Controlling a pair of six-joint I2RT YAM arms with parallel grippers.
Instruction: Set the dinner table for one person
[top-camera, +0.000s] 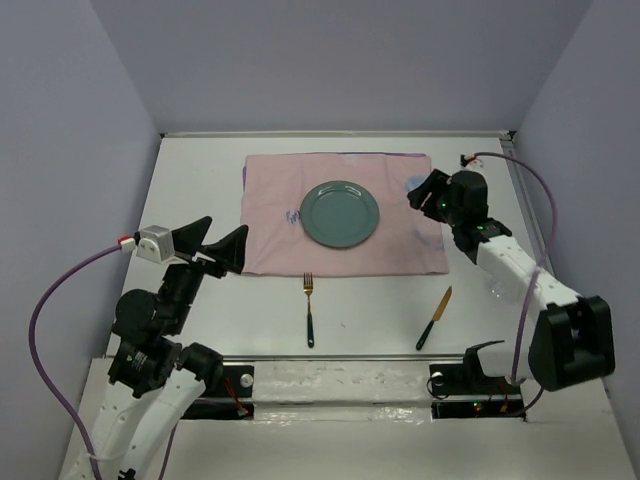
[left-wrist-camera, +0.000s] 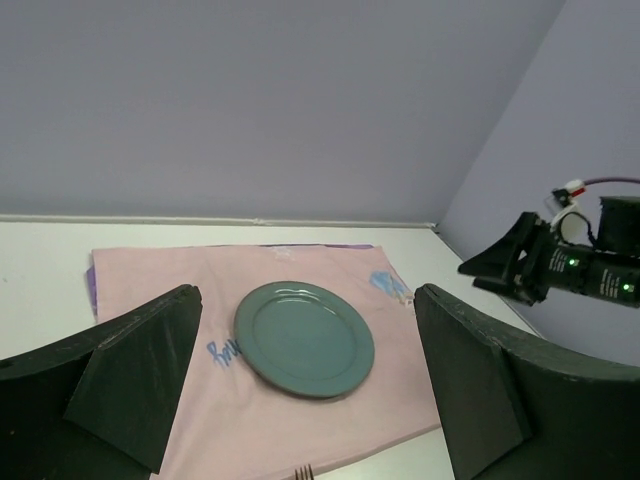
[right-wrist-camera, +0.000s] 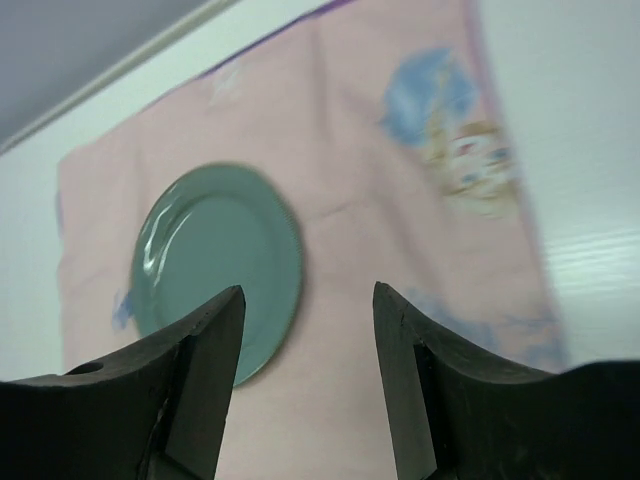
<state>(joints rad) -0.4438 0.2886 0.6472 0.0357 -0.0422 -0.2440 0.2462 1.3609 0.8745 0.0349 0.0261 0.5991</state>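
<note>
From above, the white surface (top-camera: 375, 300) fills the floor of the enclosure. A pink cloth (top-camera: 270, 200) lies flat toward its far edge, with a green plate (top-camera: 340, 214) at the cloth's middle. The plate is empty. A fork (top-camera: 309, 310) and a knife (top-camera: 434, 318) lie on bare surface toward the near edge, off the cloth, with the knife nearer the right edge and angled. I judge the setting about half done: cloth and plate look placed, while the cutlery is not yet beside the plate. The left tool (top-camera: 227, 228) hangs over the cloth's near left corner, spread wide and empty. The right tool (top-camera: 420, 190) hangs by the cloth's right edge.

The left wrist view shows its fingers (left-wrist-camera: 140, 370) far apart with nothing between them. The empty plate sits beyond them, and fork tines peek in at the bottom.

The right wrist view, slightly blurred, shows its fingers (right-wrist-camera: 200, 380) parted and gripping nothing. Below them are the plate and printed cloth.
</note>
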